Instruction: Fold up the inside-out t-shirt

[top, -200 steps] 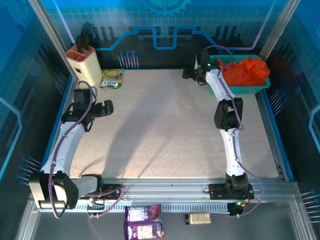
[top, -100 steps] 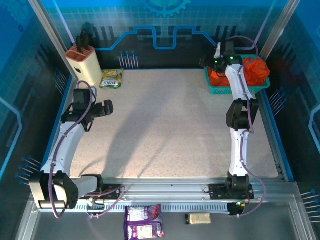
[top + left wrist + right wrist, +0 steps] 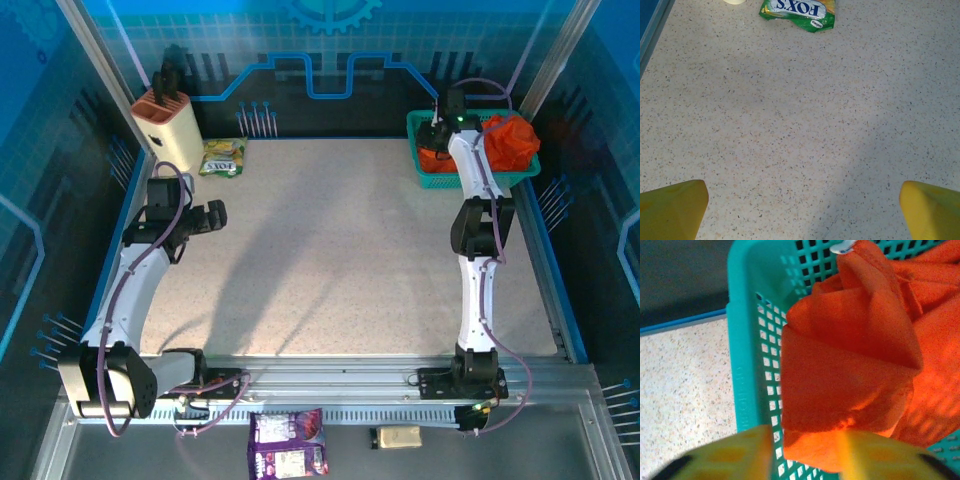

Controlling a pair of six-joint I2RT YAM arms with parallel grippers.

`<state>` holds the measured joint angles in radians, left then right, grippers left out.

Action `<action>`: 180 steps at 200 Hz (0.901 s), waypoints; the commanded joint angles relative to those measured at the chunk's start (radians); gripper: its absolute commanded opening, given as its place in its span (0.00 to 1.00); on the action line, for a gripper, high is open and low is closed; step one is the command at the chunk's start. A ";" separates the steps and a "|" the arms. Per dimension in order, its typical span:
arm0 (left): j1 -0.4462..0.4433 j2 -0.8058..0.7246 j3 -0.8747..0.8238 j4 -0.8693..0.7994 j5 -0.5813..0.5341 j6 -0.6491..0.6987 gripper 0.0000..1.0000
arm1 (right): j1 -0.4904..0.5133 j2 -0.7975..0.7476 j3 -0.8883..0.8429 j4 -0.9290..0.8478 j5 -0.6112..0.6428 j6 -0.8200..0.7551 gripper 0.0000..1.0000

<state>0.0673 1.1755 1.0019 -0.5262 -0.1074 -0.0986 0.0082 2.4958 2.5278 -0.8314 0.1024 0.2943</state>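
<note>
The inside-out t-shirt (image 3: 505, 140) is a crumpled bright orange heap in the teal mesh basket (image 3: 420, 125) at the back right corner. My right gripper (image 3: 437, 135) reaches down into the basket's left end. In the right wrist view a thick fold of the t-shirt (image 3: 850, 355) lies between my right gripper's (image 3: 807, 455) blurred yellow fingers. They stand narrowed but apart, with a strip of basket wall (image 3: 745, 375) showing beside the left finger. My left gripper (image 3: 222, 213) hovers wide open over bare table at the left, its fingertips (image 3: 670, 207) far apart.
A cream knife block (image 3: 165, 120) stands at the back left, with a green candy bag (image 3: 222, 157) beside it, the same bag (image 3: 795, 10) lying ahead of my left gripper. A purple packet (image 3: 288, 443) and a small beige item (image 3: 398, 436) lie on the front ledge.
My right arm swung from left of the basket to over it and rose a little. Its fingers have narrowed around a fold of the shirt. The left arm has not moved.
</note>
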 commanded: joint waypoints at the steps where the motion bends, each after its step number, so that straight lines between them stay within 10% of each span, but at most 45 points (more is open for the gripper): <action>1: 0.007 0.000 -0.014 0.006 0.002 -0.002 0.99 | 0.022 -0.025 0.066 -0.012 0.053 -0.029 0.20; 23: 0.008 -0.002 -0.009 0.005 0.015 -0.019 0.99 | 0.045 -0.097 0.072 -0.002 0.111 -0.066 0.00; 105: -0.033 -0.062 0.065 -0.028 0.108 -0.126 0.99 | 0.142 -0.463 0.072 -0.075 0.194 -0.173 0.00; 180: -0.090 -0.093 0.078 0.063 0.209 -0.232 0.99 | 0.524 -0.737 0.120 -0.007 0.151 -0.242 0.00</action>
<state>-0.0074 1.1103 1.0599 -0.5255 0.0513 -0.2714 0.4229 1.8191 2.6061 -0.8848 0.2798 0.0837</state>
